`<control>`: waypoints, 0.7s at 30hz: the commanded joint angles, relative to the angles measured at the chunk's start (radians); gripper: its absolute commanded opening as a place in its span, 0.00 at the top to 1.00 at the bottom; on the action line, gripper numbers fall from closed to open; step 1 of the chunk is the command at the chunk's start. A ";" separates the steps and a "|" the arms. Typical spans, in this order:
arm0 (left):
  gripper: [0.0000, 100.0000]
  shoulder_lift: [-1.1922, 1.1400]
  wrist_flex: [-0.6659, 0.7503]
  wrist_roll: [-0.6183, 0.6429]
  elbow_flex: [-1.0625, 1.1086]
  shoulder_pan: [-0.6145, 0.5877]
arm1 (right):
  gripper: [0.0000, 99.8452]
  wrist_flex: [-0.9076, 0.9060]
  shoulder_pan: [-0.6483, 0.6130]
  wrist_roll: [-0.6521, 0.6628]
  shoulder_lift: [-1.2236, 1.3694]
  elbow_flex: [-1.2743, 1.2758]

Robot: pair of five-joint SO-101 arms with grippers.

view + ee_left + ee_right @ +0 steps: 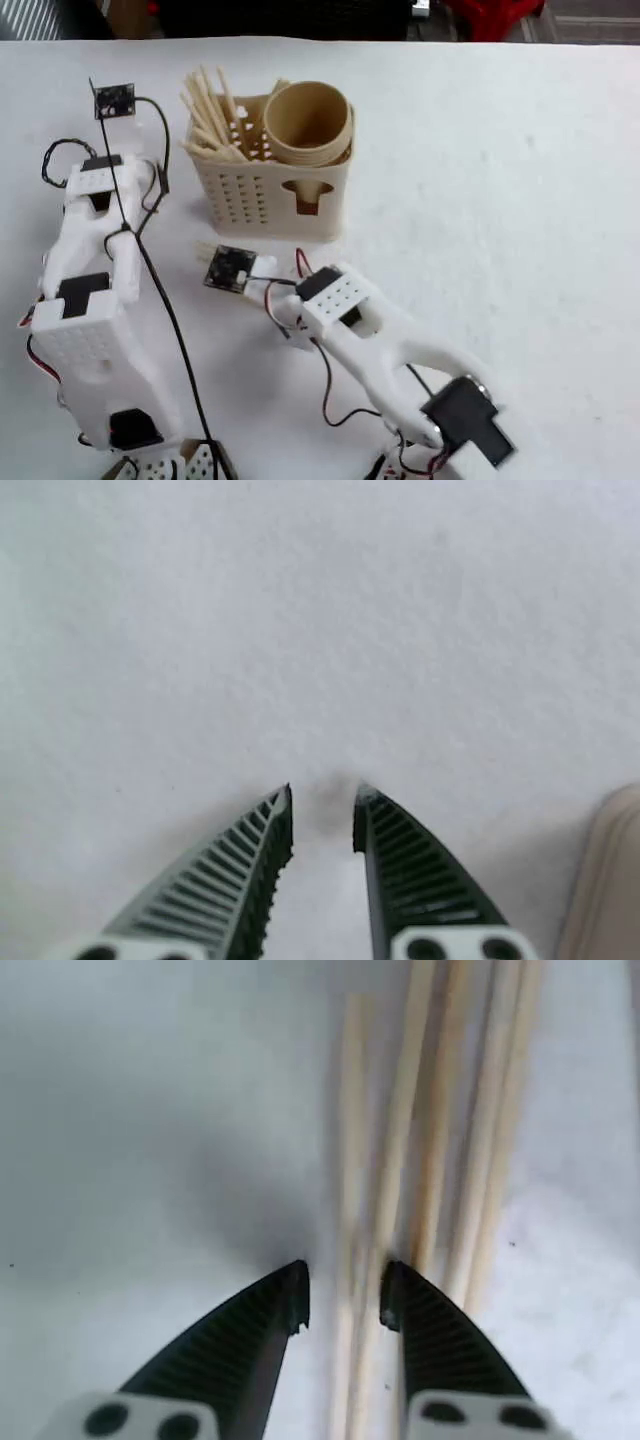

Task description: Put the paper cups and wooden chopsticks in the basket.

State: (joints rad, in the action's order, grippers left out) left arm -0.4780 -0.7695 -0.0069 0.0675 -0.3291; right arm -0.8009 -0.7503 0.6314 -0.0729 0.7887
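Note:
A cream perforated basket (268,195) stands at the table's far middle. Stacked paper cups (307,122) and a bundle of wooden chopsticks (212,115) stick out of it. More wooden chopsticks (470,1160) lie side by side on the white table; their tips (203,250) show just in front of the basket. My right gripper (343,1278) is low over them, open, with one or two sticks running between its fingers. My left gripper (322,795) hovers over bare table left of the basket, open a little, with nothing in it.
The left arm (90,240) stretches along the table's left side, the right arm (350,320) comes in from the near right. A beige edge (612,880), probably the basket, is close beside my left gripper. Black and red cables (170,310) trail between the arms.

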 commanded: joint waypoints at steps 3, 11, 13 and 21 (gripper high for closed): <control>0.88 0.005 0.020 -0.002 -0.034 -0.005 | 0.90 -0.002 -0.002 0.012 0.021 -0.018; 0.88 0.005 0.020 -0.002 -0.034 -0.005 | 0.98 -0.002 -0.002 0.005 0.019 -0.023; 0.88 0.005 0.020 -0.002 -0.034 -0.005 | 0.98 -0.022 -0.001 0.005 0.018 -0.032; 0.88 0.005 0.020 -0.002 -0.034 -0.005 | 0.98 -0.114 0.053 -0.043 -0.188 -0.044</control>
State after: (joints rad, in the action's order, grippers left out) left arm -0.4780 -0.7695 -0.0069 0.0675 -0.3291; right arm -0.8869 -0.7442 0.6237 -0.1527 0.7580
